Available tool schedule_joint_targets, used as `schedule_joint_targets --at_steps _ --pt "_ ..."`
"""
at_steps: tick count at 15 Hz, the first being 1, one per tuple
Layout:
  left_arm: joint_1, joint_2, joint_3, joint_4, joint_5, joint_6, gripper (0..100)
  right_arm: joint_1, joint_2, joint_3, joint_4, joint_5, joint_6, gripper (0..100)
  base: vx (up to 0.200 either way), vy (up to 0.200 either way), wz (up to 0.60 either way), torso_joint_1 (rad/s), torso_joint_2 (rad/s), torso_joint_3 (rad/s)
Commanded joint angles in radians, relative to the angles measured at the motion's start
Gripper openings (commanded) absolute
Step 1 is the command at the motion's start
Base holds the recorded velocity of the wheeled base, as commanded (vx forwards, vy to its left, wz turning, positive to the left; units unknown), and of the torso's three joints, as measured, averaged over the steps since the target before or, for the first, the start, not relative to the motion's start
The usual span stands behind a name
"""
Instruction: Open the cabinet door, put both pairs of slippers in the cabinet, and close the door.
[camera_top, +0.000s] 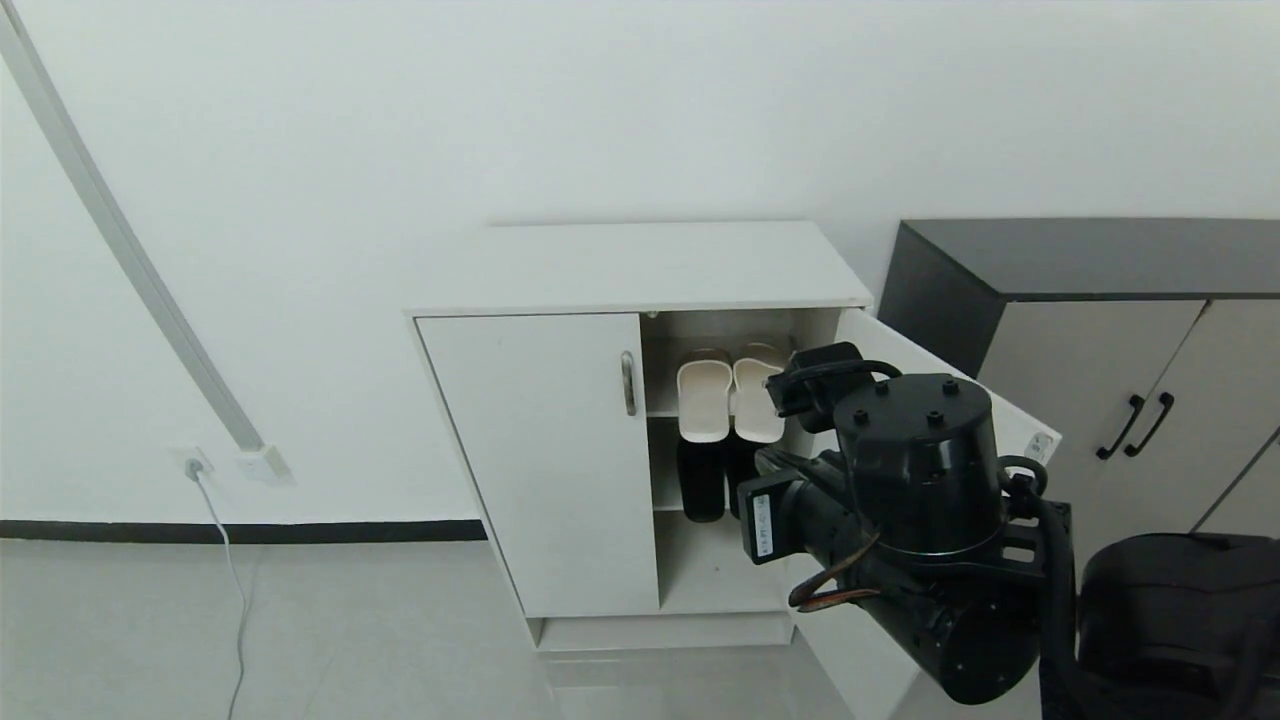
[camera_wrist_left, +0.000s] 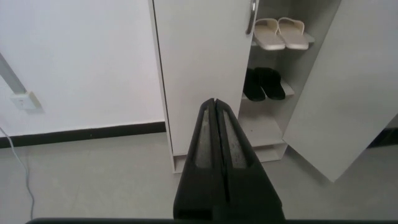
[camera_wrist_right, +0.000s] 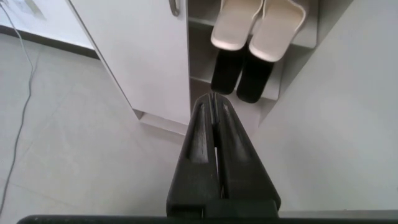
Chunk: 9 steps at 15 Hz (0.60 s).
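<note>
The white cabinet (camera_top: 640, 265) has its left door (camera_top: 540, 460) closed and its right door (camera_top: 860, 660) swung open. A white pair of slippers (camera_top: 728, 398) lies on the upper shelf, with a black pair (camera_top: 705, 480) on the shelf below. My right arm (camera_top: 900, 480) hangs in front of the open compartment, close to the open door. My right gripper (camera_wrist_right: 213, 99) is shut on nothing, a short way out from the black slippers (camera_wrist_right: 242, 74) and white slippers (camera_wrist_right: 258, 25). My left gripper (camera_wrist_left: 214, 102) is shut and empty, farther back, facing the closed door (camera_wrist_left: 202, 56).
A grey cabinet with a dark top (camera_top: 1100, 330) stands right of the open door. A wall socket with a white cable (camera_top: 195, 465) is at the left, the cable trailing over the floor. Bare floor (camera_top: 350, 620) lies before the cabinet.
</note>
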Motion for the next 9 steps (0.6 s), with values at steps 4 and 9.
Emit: schedule_joint_targets --at_steps 4,9 --pt "0.0 0.001 0.0 0.0 0.0 0.0 0 0.0 -0.002 0.001 -0.001 0.0 0.0 0 0.0 0.0 0.0 0.225 -0.54 -0.317" --pt "0.0 0.001 0.0 0.0 0.0 0.0 0 0.0 -0.002 0.004 -0.002 0.0 0.0 0 0.0 0.0 0.0 0.252 -0.58 -0.332"
